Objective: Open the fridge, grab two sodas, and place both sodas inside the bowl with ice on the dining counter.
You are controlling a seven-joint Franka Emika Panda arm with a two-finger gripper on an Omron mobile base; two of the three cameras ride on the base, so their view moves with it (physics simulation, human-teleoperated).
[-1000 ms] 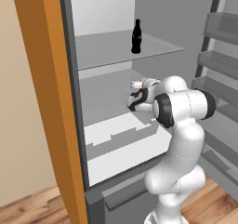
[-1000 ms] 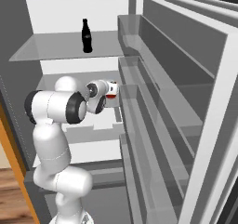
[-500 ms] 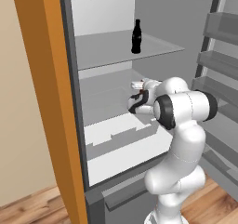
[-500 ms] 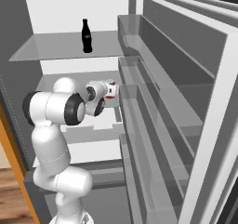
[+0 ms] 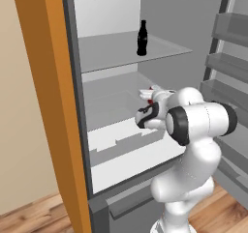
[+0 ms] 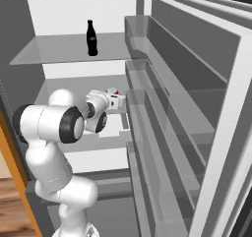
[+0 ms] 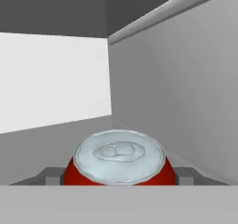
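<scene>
Pale grey shelves line the open fridge [image 5: 111,53]; the black cola bottle [image 5: 142,37] stands on the upper one. Below, the claw [image 7: 120,179] seems clenched on the red can [image 7: 120,159], fingers [image 7: 52,175] flanking it.

Kitchen: open fridge [image 5: 121,48], shelved bottle [image 5: 142,37], wood floor [image 5: 34,215]
</scene>
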